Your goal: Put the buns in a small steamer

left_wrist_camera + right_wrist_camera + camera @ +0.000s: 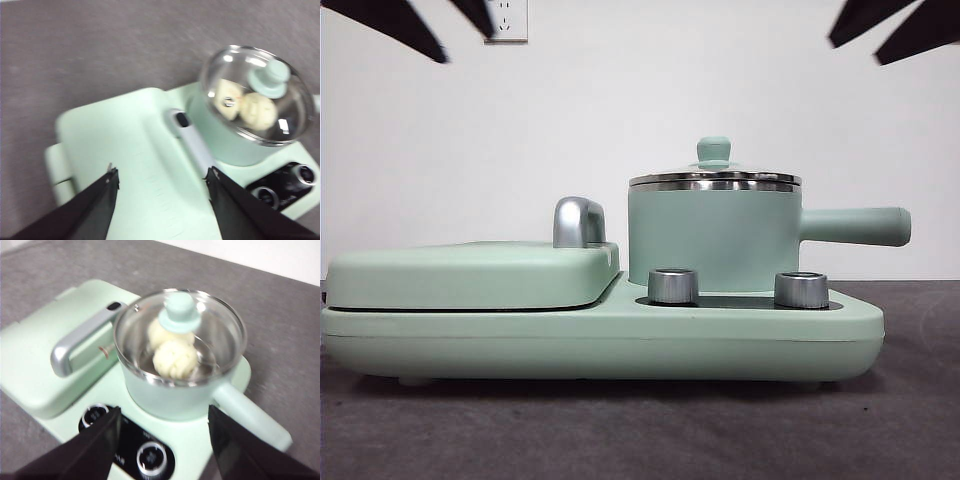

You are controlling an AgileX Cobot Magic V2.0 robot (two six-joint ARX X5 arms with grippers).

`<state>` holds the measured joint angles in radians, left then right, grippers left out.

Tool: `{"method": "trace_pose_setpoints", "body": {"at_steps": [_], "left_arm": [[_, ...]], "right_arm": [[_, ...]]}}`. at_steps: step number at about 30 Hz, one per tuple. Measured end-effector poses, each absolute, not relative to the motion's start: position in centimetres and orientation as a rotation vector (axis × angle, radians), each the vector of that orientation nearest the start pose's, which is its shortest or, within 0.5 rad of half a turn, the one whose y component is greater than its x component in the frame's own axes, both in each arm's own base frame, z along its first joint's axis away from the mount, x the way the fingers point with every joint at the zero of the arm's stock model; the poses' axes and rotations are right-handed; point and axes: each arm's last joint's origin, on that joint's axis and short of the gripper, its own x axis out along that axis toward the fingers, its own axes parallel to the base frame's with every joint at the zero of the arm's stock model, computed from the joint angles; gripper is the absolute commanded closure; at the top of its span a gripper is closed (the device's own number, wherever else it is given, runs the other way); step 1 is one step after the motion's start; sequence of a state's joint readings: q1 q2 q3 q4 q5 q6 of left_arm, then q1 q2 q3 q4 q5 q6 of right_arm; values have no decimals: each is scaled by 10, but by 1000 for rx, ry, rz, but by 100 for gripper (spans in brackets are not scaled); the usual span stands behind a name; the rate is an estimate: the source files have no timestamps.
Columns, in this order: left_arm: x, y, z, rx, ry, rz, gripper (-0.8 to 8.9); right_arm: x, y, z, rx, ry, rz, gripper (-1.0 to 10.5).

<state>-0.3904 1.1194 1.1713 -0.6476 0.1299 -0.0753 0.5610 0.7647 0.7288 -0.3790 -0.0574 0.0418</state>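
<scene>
Griddle [470,275] beside lidded steamer [715,235]; buns [172,352] inside.

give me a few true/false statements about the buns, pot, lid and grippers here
1. Both buns are inside the pot. True.
2. The glass lid lies on the table beside the pot. False: it sits on the pot.
3. The left gripper holds a bun. False: it is open and empty, above the griddle.
4. The right gripper is open and holds nothing. True.
5. The pot's handle points toward the griddle. False: it points away from it.
</scene>
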Motion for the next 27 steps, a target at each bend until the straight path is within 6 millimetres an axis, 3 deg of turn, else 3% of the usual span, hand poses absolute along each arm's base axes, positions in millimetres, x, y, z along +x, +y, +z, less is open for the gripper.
{"method": "trace_pose_setpoints", "body": {"at_steps": [6,14,22,23,24,25,27], "left_arm": [[183,-61,346,-13,596,-402,525],[152,-49,323,-19,586,-389,535],[150,-49,318,-22,593,-387,539],[150,-49,318,-22,593,-387,561],[150,-49,318,-22,593,-387,646],[150,-49,318,-22,593,-387,792],[150,-49,318,-25,594,-386,804]], "right_arm": [[159,103,295,-47,387,649,666],[177,116,294,-14,318,679,666],[178,117,298,10,276,680,710],[178,117,298,10,278,680,795],[178,117,298,11,279,680,888],[178,117,298,14,280,680,950],[178,117,298,16,280,679,933]]}}
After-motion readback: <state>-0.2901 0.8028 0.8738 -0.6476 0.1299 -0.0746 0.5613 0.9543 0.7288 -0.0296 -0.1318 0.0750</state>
